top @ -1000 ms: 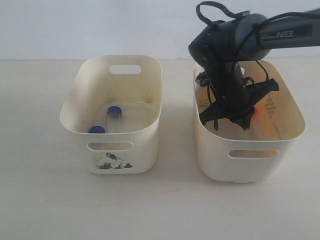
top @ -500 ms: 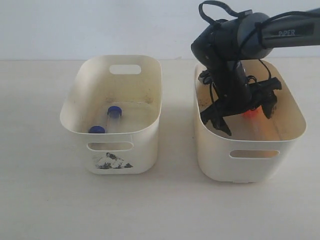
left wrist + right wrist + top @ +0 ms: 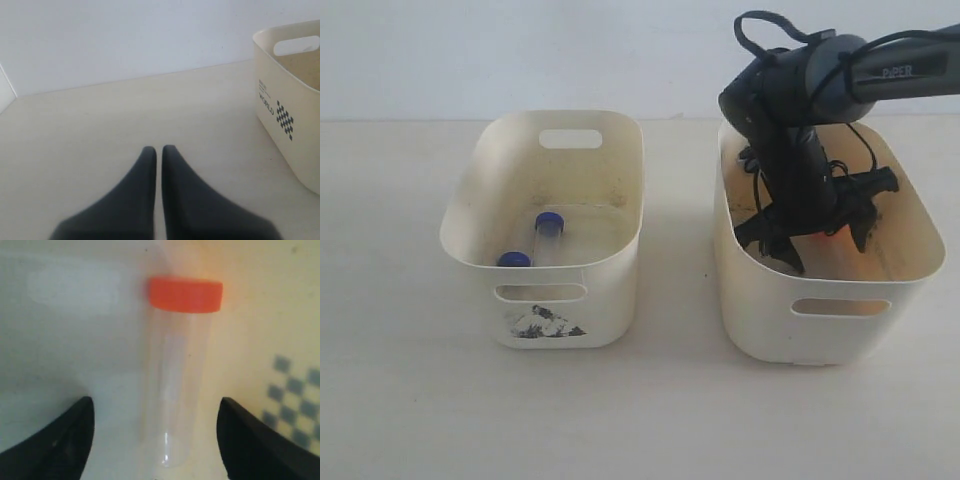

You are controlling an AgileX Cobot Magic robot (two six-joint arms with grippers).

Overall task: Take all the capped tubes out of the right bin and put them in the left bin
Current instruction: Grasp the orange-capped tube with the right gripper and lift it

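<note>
Only the left wrist view shows the left gripper (image 3: 159, 162). Its dark fingers are pressed together with nothing between them, high over the bare table (image 3: 90, 125). The same view shows the outside of a cream bin, probably the left bin (image 3: 302, 155). That wall carries the word "WORLD" (image 3: 265, 98) above a checkered diamond (image 3: 285, 120), and a smaller line of print there is too fine to read.

In the exterior view this bin's front has a torn black-and-white sticker remnant (image 3: 545, 322) under the slot handle. Two blue-capped tubes (image 3: 549, 222) lie inside, where they lay a second ago.

To the right, the dark arm marked "PiPER" (image 3: 898, 72) reaches down into the right bin (image 3: 820, 335). From outside, the right gripper (image 3: 827, 238) hides nearly everything beneath it except an orange glow. The right wrist view shows an orange-capped tube (image 3: 175, 375) lying flat on the bin floor. The fingers (image 3: 55, 445) are spread wide to either side and are clear of the tube. A faint checkered mark (image 3: 292, 390) shows on the inner wall.

A second ago these jaws were clenched, and now they are released. The arm and the right bin have both shifted slightly rightward.
</note>
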